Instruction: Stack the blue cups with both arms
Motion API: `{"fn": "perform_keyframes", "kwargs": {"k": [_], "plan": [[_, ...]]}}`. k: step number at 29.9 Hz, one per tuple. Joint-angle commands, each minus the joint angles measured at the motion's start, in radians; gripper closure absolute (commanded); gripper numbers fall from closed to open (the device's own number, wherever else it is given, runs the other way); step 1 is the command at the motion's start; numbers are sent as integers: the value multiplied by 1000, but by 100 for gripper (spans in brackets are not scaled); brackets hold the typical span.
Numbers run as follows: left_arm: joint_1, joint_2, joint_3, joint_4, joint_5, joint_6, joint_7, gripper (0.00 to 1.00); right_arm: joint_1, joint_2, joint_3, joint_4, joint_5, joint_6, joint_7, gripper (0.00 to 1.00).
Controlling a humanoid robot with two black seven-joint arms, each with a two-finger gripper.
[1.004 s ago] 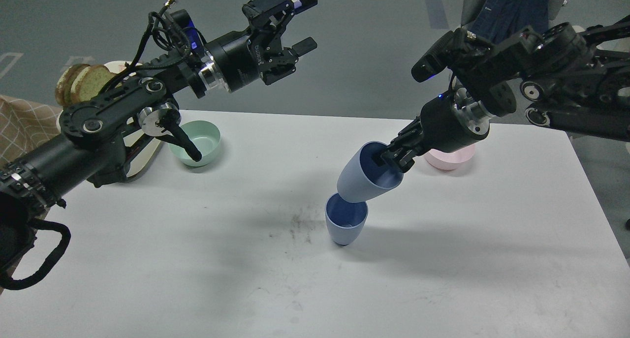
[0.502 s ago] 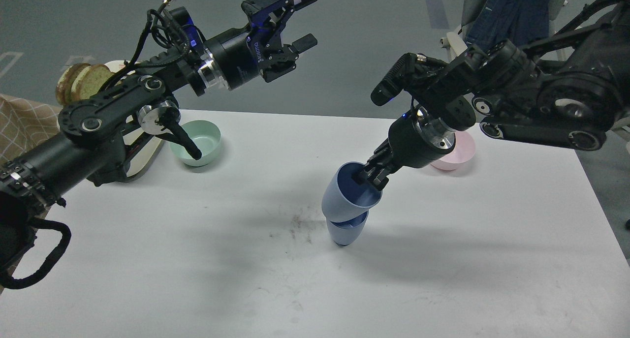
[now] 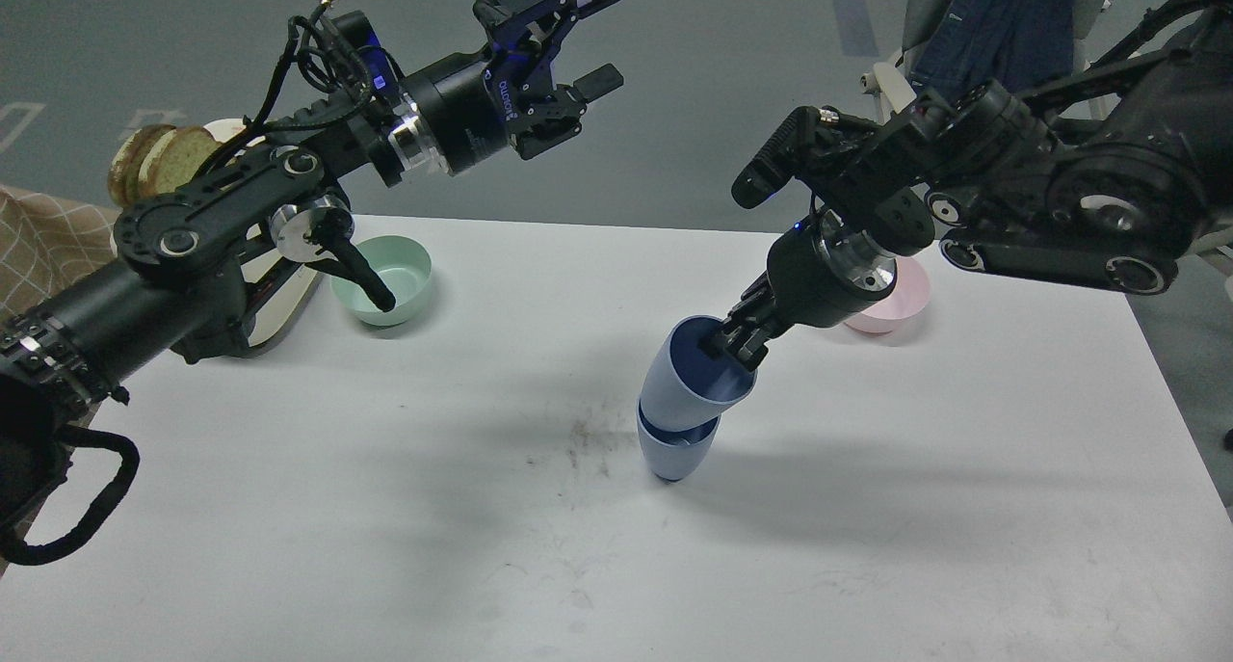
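Note:
One blue cup (image 3: 676, 457) stands upright on the white table (image 3: 385, 508), right of centre. The second blue cup (image 3: 689, 378) is tilted, its base partly inside the standing cup's mouth. My right gripper (image 3: 736, 342) is shut on the tilted cup's rim, one finger inside it. My left gripper (image 3: 595, 28) is open and empty, raised high above the table's far edge at upper centre-left, far from both cups.
A mint-green bowl (image 3: 385, 278) sits at the back left, partly behind my left arm. A pink bowl (image 3: 891, 305) sits behind my right wrist. A plate with bread (image 3: 159, 161) lies far left. Dark smudges (image 3: 588, 445) mark the table left of the cups.
My right gripper has carried the tilted cup left and down, from above the standing cup into its mouth. The left arm has barely moved.

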State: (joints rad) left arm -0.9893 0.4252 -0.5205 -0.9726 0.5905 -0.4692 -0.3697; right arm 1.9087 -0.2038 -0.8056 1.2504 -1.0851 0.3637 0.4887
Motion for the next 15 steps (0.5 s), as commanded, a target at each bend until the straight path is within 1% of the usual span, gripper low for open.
{"fn": "perform_keyframes", "kwargs": {"k": [1, 6, 8, 9, 10, 15], "plan": [[0, 3, 0, 0, 0, 0, -2, 8, -2, 11, -4, -3, 1, 0, 0, 100], [1, 3, -1, 0, 0, 1, -2, 8, -2, 12, -20, -6, 1, -3, 0, 100], [0, 3, -1, 0, 0, 1, -2, 8, -2, 11, -21, -6, 1, -3, 0, 85], [0, 3, -1, 0, 0, 1, -2, 8, -2, 11, -21, -6, 1, -3, 0, 82], [0, 3, -1, 0, 0, 1, -2, 8, -2, 11, -21, -6, 2, -5, 0, 75], [0, 3, -1, 0, 0, 0, -2, 8, -2, 9, -21, -6, 4, -6, 0, 60]]}}
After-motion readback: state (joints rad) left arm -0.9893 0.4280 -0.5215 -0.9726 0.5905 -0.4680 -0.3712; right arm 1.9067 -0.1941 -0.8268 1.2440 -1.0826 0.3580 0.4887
